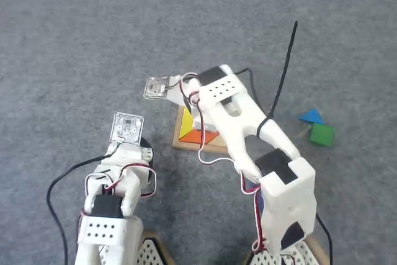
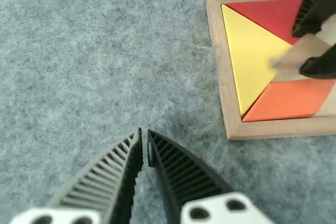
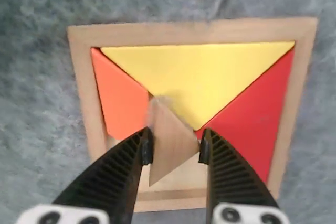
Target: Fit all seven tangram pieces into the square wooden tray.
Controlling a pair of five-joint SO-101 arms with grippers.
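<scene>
Your right gripper (image 3: 176, 148) is over the square wooden tray (image 3: 189, 29), its two black jaws pressed against either side of a wood-coloured triangle (image 3: 168, 124), so it has that piece in its grip. The triangle's point sits right where the yellow triangle (image 3: 199, 77) and the orange piece (image 3: 118, 103) meet. You cannot tell whether the held piece is resting on the tray floor or just above it.

Inside the tray you have the yellow triangle lying along one wall, the red triangle (image 3: 252, 114) along the adjoining wall and touching the yellow one edge to edge, and the orange piece against the opposite wall.

Your left gripper (image 2: 145, 137) is down by the grey carpet (image 2: 105, 51), beside the tray but apart from it, jaws drawn together with only a sliver between the tips and nothing in them.

In the high view a blue triangle (image 1: 311, 116) and a green square (image 1: 322, 134) lie just beside each other on the carpet, well clear of the tray on your right arm's side
</scene>
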